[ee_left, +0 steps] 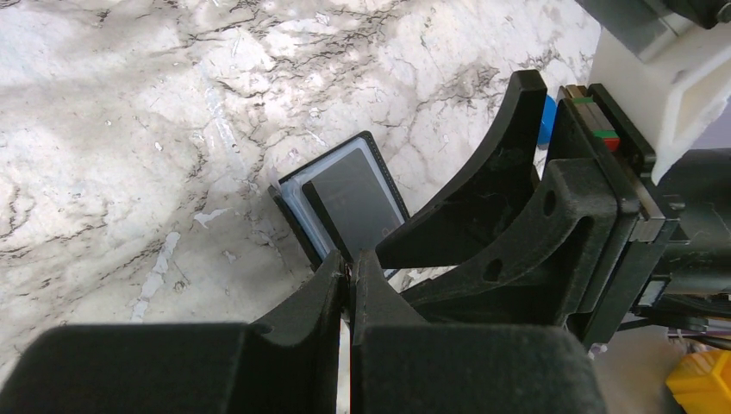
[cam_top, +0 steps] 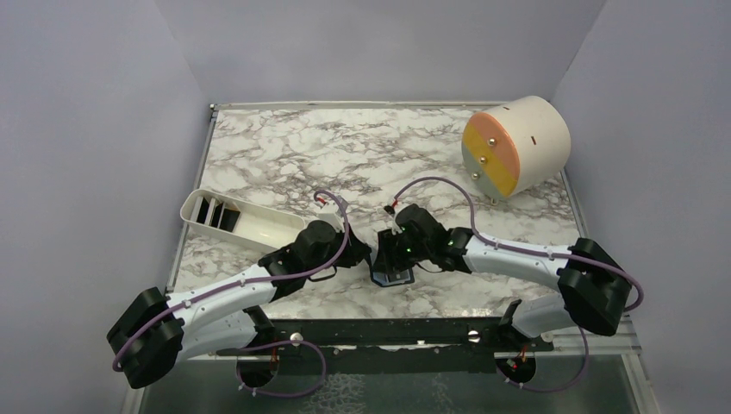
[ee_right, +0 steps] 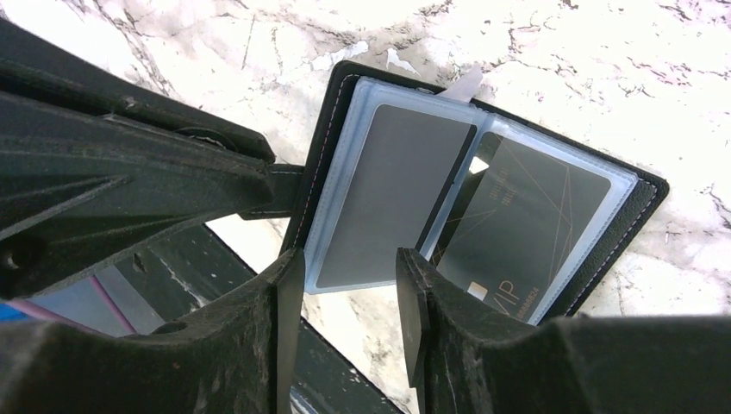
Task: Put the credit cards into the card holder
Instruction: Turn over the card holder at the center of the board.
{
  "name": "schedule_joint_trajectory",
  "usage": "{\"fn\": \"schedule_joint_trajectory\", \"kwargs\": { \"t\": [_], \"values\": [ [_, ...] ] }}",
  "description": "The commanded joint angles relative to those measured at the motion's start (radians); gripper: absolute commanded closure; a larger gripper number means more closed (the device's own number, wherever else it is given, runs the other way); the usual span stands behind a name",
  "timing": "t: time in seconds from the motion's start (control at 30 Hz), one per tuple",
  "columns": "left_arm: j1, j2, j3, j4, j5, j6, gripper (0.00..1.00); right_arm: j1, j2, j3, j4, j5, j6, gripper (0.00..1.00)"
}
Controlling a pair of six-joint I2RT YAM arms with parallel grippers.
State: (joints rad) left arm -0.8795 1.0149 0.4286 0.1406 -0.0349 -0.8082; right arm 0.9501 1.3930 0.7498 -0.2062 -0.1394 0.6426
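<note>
Pinning the card holder [ee_right: 642, 194] with the clamped left tool [ee_left: 349, 269], half-spread right tool [ee_right: 349, 259] over a seemingly sleeved grey card [ee_right: 388, 190]; VIP card [ee_right: 534, 216] seated, spare cards [cam_top: 215, 211] waiting beyond left tool.

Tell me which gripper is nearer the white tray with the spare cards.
Left. The left gripper lies just right of the white tray, past its near end; the right gripper is farther right, open above the card holder.
</note>
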Motion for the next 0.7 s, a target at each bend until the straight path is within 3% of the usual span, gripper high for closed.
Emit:
{"fn": "schedule_joint_trajectory", "kwargs": {
  "t": [0.0,0.47,0.57,0.67],
  "values": [
    [-0.005,-0.002,0.006,0.015,-0.008,0.005,1.00,0.007,0.022,0.018,0.041,0.012,0.004,0.58],
    [-0.004,0.003,0.005,0.022,0.000,-0.005,1.00,0.007,0.040,0.004,0.015,0.083,-0.006,0.59],
    [-0.005,0.006,0.001,0.027,0.000,-0.005,1.00,0.007,0.032,0.001,0.004,0.113,-0.001,0.67],
    [-0.004,0.012,-0.003,0.026,-0.014,-0.002,1.00,0.007,-0.002,-0.004,0.006,0.147,-0.007,0.68]
  ]
}}
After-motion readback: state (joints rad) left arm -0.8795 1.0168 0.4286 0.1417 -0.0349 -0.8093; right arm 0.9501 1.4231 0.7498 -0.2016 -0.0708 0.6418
